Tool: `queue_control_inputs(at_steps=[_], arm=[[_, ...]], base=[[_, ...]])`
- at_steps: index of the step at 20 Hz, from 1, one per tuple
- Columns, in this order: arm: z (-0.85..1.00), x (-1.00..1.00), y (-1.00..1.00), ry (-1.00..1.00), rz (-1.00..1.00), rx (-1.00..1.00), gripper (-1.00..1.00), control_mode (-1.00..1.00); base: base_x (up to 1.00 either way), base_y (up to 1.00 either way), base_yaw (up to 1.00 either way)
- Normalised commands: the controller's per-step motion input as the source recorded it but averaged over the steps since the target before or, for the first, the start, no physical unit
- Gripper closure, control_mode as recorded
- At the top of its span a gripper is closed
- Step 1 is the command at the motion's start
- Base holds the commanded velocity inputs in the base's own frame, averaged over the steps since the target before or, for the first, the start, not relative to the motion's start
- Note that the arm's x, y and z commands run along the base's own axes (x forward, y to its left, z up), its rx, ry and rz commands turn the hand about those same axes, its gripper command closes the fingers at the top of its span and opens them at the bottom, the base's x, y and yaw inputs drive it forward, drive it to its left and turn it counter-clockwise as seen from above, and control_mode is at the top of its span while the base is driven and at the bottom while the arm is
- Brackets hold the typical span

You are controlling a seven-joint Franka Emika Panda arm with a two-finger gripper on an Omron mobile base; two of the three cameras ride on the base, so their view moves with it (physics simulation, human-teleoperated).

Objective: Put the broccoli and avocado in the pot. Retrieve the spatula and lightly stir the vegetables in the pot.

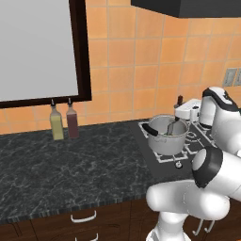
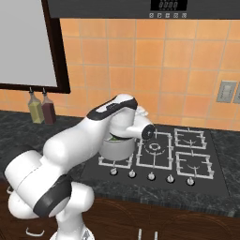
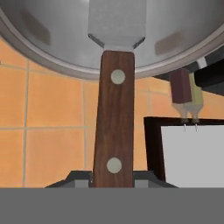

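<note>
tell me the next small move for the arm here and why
Probably a short, gentle sweep of the spatula around the pot. The jaws are shut on its wooden handle, and its grey head already reaches inside the steel pot on the stove, so light stirring seems to be what remains. Keep it small so the pot doesn't slide on the burner.

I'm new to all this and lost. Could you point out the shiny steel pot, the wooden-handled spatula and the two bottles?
Shiny steel pot (image 1: 165, 141): left base view, outer side wall.
Wooden-handled spatula (image 3: 112, 127): hand view, middle of brown handle.
Two bottles (image 1: 57, 123): left base view, yellow bottle's body.
</note>
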Motion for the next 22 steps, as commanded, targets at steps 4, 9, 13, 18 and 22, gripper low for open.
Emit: queue_control_inputs(at_steps=[4, 9, 13, 18, 22], arm=[[-0.67, 0.0, 0.0, 0.04, -0.11, 0.0, 1.0, -1.0], [-0.45, 0.17, 0.0, -0.02, -0.15, 0.0, 1.0, -1.0], [-0.15, 0.16, 0.0, -0.1, -0.14, 0.0, 1.0, -1.0], [0.03, 0.01, 0.0, -0.19, -0.08, 0.0, 1.0, -1.0], [0.18, -0.19, -0.02, 0.09, -0.05, -0.05, 1.0, -1.0]], base=[[0.0, 0.0, 0.0], [0.0, 0.0, 0.0], [0.0, 0.0, 0.0], [0.0, 0.0, 0.0], [0.0, 0.0, 0.0]])
